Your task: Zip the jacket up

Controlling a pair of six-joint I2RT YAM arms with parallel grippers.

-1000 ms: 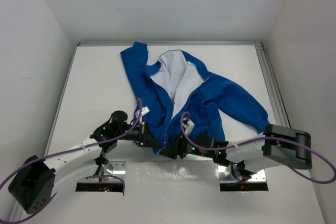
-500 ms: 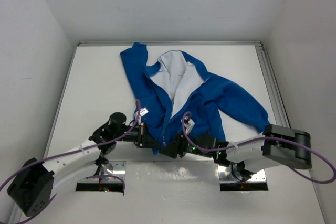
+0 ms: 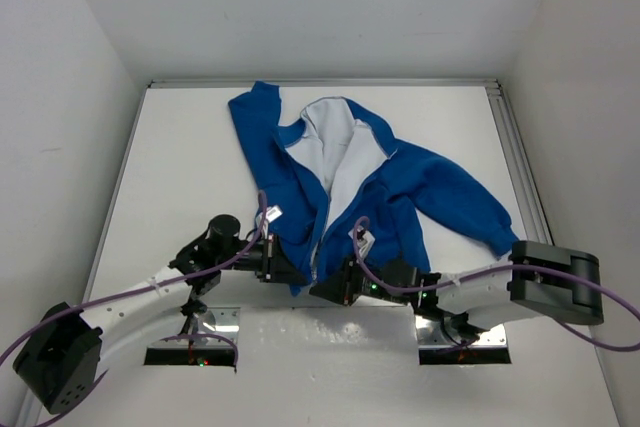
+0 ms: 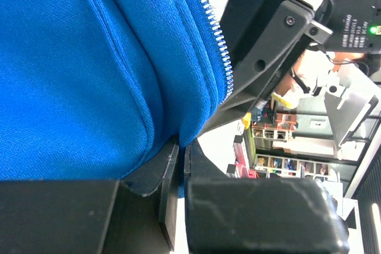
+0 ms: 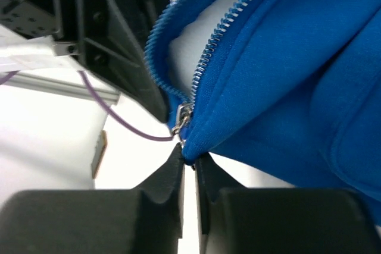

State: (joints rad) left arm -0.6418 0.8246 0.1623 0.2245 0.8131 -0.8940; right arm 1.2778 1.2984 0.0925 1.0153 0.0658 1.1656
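Left gripper [image 4: 180, 150] clenched on the near hem of the jacket [image 3: 400, 187] — a fold of blue fabric is pinched between its two black fingers [image 4: 149, 173], on the left side of the front opening

Right gripper [image 5: 189, 160] clamped as well, fingers almost meeting, with the bottom corner of the right front panel nipped between the tips. The metal zipper slider [image 5: 183, 114] hangs just above that pinch, at the foot of the zipper teeth [image 5: 223, 28]. A second row of teeth curves up just left of it; the two rows stand apart, with white lining [image 3: 335, 142] showing between them

From above, the two grippers sit close together at the near hem, one on either side of the zip line, both arms reaching in low from the near edge. A purple cable [image 3: 130, 292] runs along the left arm

The jacket lies spread on the white table [image 3: 180, 167] — collar far, hem near, front open in a narrow V. Its right sleeve [image 3: 470, 202] trails out toward the right rail
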